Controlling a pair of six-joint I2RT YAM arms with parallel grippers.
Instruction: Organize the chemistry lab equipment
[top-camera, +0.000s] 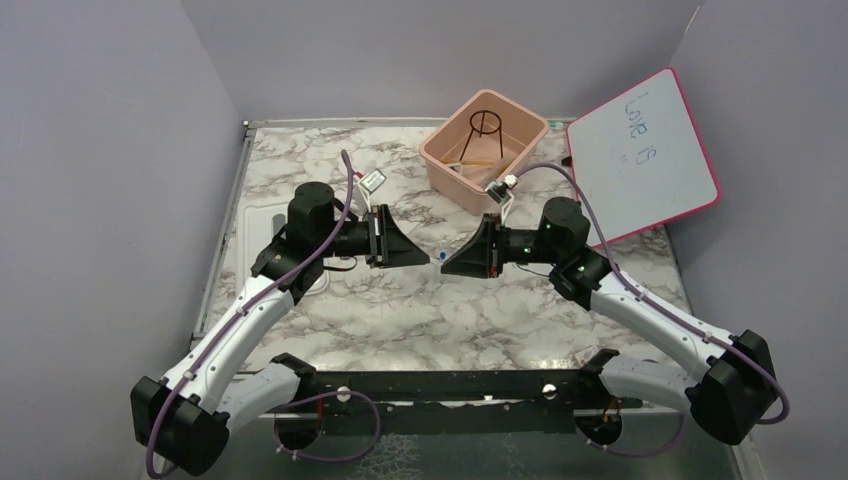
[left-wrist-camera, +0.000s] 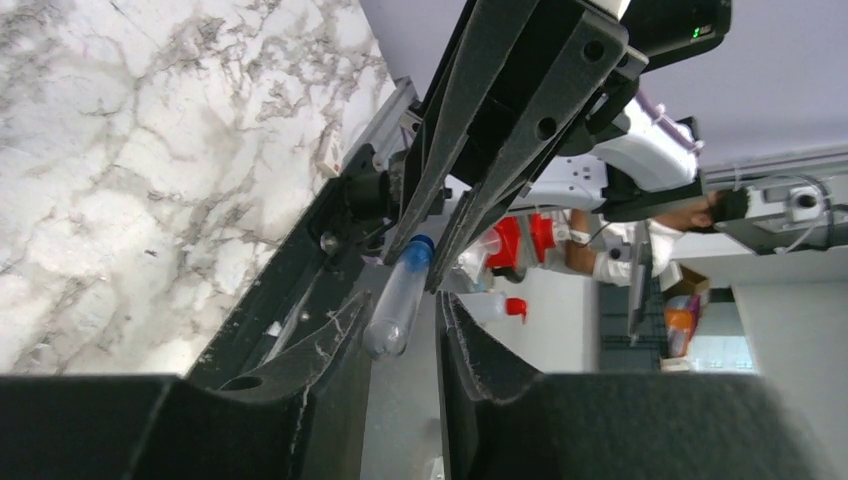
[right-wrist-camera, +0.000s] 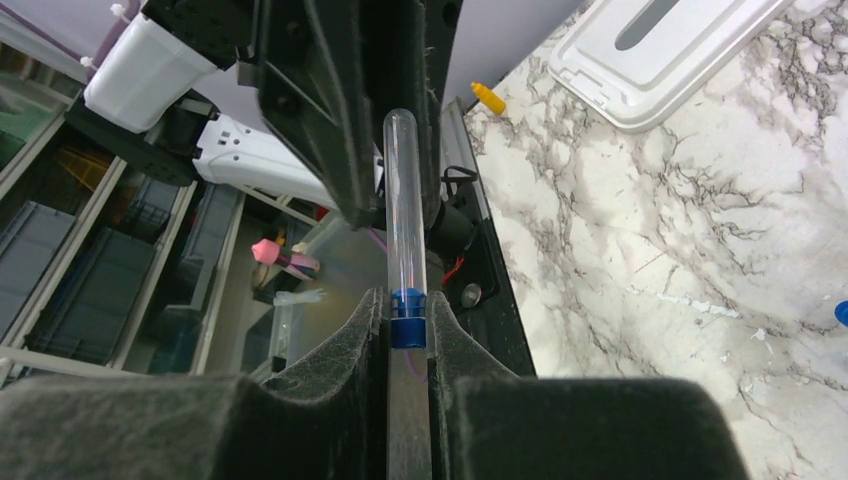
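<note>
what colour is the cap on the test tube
Blue cap on the clear test tube; clearest in the right wrist view.

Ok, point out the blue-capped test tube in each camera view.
Top external: test tube, a speck near picture centre.
Left wrist: centre, slanting, blue cap uppermost.
Right wrist: centre, upright, that cap pinched by the right gripper.
Shared landmark: the marble tabletop, in all three.

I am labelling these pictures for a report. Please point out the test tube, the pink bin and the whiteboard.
test tube (right-wrist-camera: 405, 200), right wrist view, clear body.
pink bin (top-camera: 452, 182), top external view, near-left outer wall.
whiteboard (top-camera: 662, 182), top external view, bare white surface.
</note>
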